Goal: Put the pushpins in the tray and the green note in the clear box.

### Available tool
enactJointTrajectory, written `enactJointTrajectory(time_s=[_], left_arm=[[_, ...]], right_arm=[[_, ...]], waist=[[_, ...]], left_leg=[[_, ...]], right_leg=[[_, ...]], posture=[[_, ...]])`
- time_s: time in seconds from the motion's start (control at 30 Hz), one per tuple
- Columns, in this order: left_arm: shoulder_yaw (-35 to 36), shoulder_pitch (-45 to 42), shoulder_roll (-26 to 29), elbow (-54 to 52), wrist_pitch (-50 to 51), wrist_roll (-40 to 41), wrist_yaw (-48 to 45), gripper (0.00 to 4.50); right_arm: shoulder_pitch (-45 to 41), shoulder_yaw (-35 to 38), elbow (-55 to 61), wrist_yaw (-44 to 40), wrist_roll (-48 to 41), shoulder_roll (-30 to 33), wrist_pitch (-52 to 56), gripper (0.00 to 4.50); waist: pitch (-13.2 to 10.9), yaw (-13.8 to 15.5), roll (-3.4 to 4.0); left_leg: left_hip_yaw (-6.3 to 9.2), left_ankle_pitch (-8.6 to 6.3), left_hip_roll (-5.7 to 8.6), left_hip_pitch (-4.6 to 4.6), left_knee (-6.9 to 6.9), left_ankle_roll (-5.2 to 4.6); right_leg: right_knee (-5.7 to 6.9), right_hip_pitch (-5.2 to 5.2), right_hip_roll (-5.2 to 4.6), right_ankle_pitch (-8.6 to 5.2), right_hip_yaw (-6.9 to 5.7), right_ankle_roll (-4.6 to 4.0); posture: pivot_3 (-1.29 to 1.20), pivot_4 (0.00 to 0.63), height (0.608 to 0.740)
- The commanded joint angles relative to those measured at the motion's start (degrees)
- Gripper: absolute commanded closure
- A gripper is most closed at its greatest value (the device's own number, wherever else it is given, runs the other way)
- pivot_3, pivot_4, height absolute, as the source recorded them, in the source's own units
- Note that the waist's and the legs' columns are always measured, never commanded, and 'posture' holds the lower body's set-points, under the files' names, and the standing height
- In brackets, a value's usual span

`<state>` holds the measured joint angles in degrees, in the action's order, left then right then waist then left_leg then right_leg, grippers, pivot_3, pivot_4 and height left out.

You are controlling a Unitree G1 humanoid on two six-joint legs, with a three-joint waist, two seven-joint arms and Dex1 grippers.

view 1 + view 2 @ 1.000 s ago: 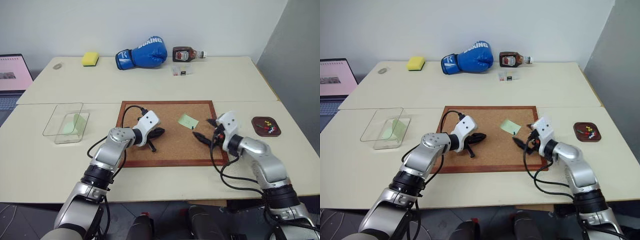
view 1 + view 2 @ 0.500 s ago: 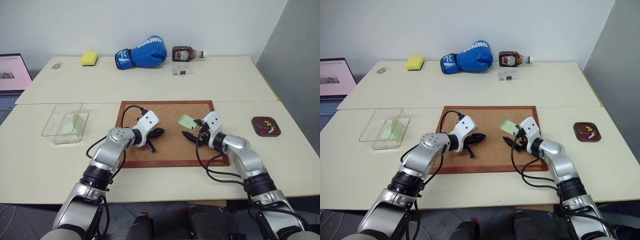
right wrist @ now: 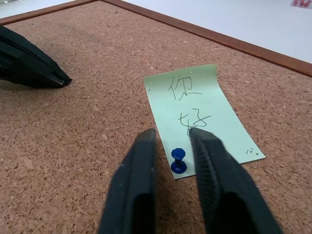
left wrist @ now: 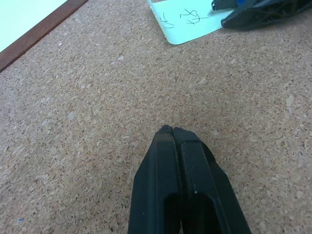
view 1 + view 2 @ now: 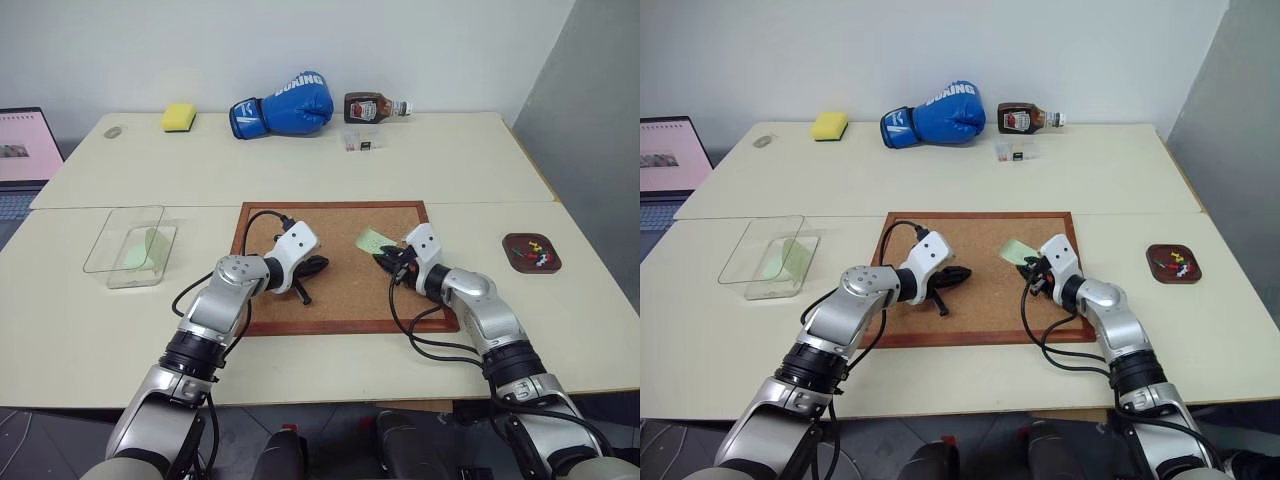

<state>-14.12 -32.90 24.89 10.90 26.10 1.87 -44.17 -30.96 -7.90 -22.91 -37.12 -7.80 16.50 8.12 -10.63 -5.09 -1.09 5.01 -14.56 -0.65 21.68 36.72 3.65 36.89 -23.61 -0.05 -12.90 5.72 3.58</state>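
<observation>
The blue boxing glove [image 5: 284, 104] reads "BOXING" — the green note [image 3: 201, 114] bears handwritten "你好".

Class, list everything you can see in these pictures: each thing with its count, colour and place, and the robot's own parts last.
cork board: one, brown, wood-framed, table centre
green note: one, pale green, handwritten, on the board
pushpin: one, blue, stuck in the note's corner
clear box: one, transparent, left of the board, green paper inside
tray: one, reddish-brown, right, holds coloured pins
boxing glove: one, blue, far side
sauce bottle: one, dark, beside the glove
sponge: one, yellow, far left
laptop: one, left edge
left gripper: shut, over bare cork
right gripper: fingers either side of the pushpin
</observation>
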Motion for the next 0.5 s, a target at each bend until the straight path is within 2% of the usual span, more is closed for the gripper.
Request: enactJointTrajectory(time_s=[0.03, 0.3, 0.5], left_arm=[[-1.47, 1.82, 0.39, 1.94, 2.53, -1.31, -0.26, 4.50], [-1.53, 2.20, 0.58, 1.78, 2.79, -1.31, -0.35, 4.50], [-1.49, 2.73, 0.66, 1.38, 3.17, -1.19, -0.39, 4.50]], right_arm=[[-1.24, 1.28, 0.46, 0.15, 0.03, -0.26, -0.92, 4.40], [-0.82, 2.53, 4.71, 0.50, -1.14, 0.22, 1.06, 4.49], [-0.01, 4.04, 12.72, 1.07, -2.95, 0.19, 3.82, 4.49]], waist=[[0.00, 0.00, 0.00], [0.00, 0.00, 0.00], [0.00, 0.04, 0.00]], left_leg=[[0.00, 0.00, 0.00, 0.00, 0.00, 0.00], [0.00, 0.00, 0.00, 0.00, 0.00, 0.00], [0.00, 0.00, 0.00, 0.11, 0.00, 0.00]], right_leg=[[0.00, 0.00, 0.00, 0.00, 0.00, 0.00], [0.01, 0.00, 0.00, 0.00, 0.00, 0.00], [0.00, -0.09, 0.00, 0.00, 0.01, 0.00]], posture=[[0.00, 0.150, 0.740], [0.00, 0.150, 0.740], [0.00, 0.150, 0.740]])
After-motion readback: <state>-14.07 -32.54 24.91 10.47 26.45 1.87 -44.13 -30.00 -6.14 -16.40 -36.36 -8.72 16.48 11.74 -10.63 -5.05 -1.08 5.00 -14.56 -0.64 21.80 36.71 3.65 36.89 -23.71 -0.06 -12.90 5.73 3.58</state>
